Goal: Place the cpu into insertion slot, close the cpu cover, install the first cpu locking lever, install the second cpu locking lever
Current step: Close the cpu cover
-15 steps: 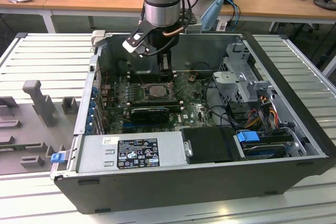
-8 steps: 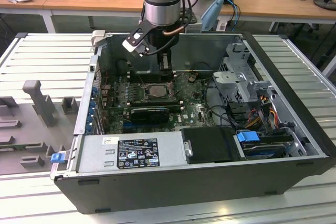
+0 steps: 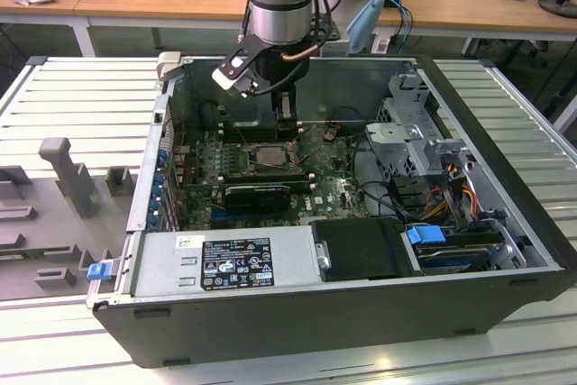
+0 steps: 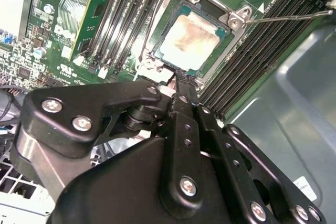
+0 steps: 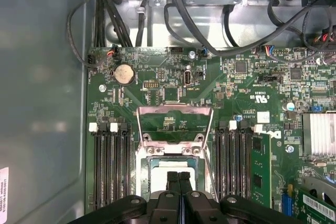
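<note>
Inside the open computer case (image 3: 361, 317) on the desk (image 3: 72, 87), I've got the end effector (image 4: 177, 80) low over the motherboard (image 5: 157, 77), fingers pinched together w/ nothing between them, tips just above one edge of the insertion slot (image 4: 164, 27). The cpu (image 4: 189, 34) lies flat in that slot, silver top up and, as far as I can judge, square to the frame, so step 1 reads as done. The cpu cover (image 5: 173, 110) stands tipped back off the slot in the first wrist view, and one locking lever (image 4: 294, 17) sticks out free, unlatched. My read: cover-closing is the step in hand. It calls for a gentle push on the cover's far bar so it hinges down w/o nudging the chip. Elsewhere in the case: PSU (image 3: 225, 263) along the wall nearest the exterior camera, cable bundles (image 5: 142, 30), and one memory module (image 5: 260, 163) seated near the empty memory slots (image 5: 107, 166).
</note>
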Robot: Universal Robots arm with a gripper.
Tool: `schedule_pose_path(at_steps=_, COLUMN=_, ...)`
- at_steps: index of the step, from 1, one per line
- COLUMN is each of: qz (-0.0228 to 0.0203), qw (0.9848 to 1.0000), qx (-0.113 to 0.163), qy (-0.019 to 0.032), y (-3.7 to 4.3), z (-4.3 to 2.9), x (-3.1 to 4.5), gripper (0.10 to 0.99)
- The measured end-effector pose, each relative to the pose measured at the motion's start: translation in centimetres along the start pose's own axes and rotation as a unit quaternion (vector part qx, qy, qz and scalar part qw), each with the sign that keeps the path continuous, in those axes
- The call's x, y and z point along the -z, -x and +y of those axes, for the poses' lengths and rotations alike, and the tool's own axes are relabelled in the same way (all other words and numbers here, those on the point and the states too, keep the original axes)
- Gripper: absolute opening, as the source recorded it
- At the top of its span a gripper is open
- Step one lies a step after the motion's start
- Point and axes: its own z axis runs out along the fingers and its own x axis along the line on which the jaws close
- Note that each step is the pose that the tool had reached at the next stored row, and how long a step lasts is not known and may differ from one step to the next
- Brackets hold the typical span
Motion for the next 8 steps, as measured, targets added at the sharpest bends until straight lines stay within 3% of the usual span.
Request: schedule_pose_path(at_steps=8, qz=0.0000, qw=1.0000, qx=0.000, qy=-0.0030, y=0.01, z=1.44, x=-0.11, gripper=0.106)
